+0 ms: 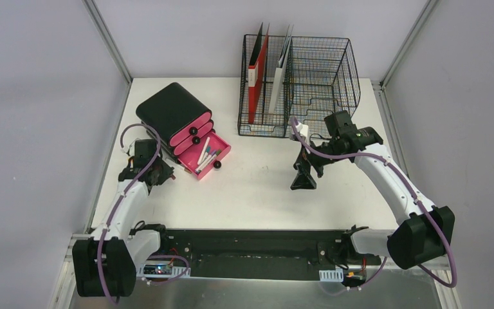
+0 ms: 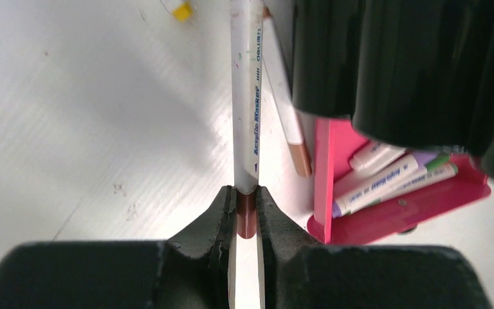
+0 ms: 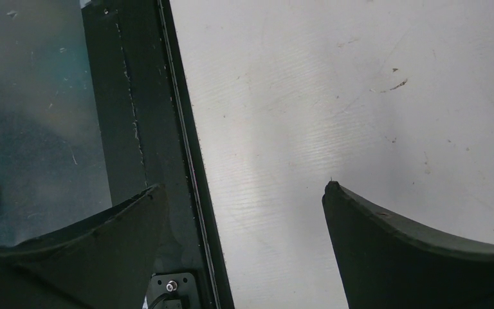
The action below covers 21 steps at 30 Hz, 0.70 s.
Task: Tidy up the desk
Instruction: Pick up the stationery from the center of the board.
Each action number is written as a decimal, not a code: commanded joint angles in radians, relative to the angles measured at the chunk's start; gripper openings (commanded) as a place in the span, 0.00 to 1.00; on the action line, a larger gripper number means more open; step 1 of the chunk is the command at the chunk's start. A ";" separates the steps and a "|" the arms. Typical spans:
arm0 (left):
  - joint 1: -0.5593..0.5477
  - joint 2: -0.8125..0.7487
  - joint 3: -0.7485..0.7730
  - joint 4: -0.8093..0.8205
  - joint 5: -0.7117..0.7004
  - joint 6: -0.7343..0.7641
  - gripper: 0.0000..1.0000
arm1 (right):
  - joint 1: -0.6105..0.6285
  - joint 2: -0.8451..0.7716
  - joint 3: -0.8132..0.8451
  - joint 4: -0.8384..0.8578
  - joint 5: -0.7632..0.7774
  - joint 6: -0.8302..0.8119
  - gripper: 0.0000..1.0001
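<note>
The desk [image 1: 257, 193] is a white tabletop. At its left stands a black and pink drawer unit [image 1: 175, 116] with its bottom pink drawer [image 1: 209, 156] pulled out and several markers [image 2: 392, 177] lying in it. My left gripper [image 2: 247, 193] is beside that drawer and shut on the brown cap end of a white marker [image 2: 247, 96]. The marker points away from me over the desk. A second white marker [image 2: 284, 106] with a tan cap lies right next to it. My right gripper [image 1: 304, 182] hangs open over the middle of the desk with nothing between its fingers.
A black wire-mesh rack [image 1: 325, 84] stands at the back and holds a red folder [image 1: 257, 77] and pale upright files. A marker with a yellow end [image 2: 181, 11] lies on the desk beyond the other markers. A black rail [image 3: 148, 129] runs along the near edge.
</note>
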 commanded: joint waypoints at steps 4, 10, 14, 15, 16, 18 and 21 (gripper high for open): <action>-0.002 -0.183 -0.104 0.031 0.163 -0.027 0.00 | -0.005 0.019 0.034 -0.006 -0.122 -0.015 0.93; -0.061 -0.288 -0.174 0.022 0.214 -0.046 0.00 | -0.005 0.023 0.030 -0.002 -0.157 -0.008 0.94; -0.133 -0.347 -0.185 0.004 0.203 -0.068 0.00 | -0.004 0.015 0.026 0.010 -0.192 0.006 0.93; -0.149 -0.360 -0.187 -0.001 0.201 -0.072 0.00 | -0.004 0.013 0.024 0.014 -0.200 0.010 0.94; -0.164 -0.373 -0.185 -0.009 0.198 -0.077 0.00 | -0.005 0.012 0.022 0.018 -0.208 0.017 0.93; -0.194 -0.402 -0.176 -0.035 0.188 -0.081 0.00 | -0.005 0.008 0.017 0.031 -0.222 0.031 0.94; -0.233 -0.447 -0.170 -0.047 0.189 -0.094 0.00 | -0.005 0.004 0.006 0.064 -0.253 0.060 0.94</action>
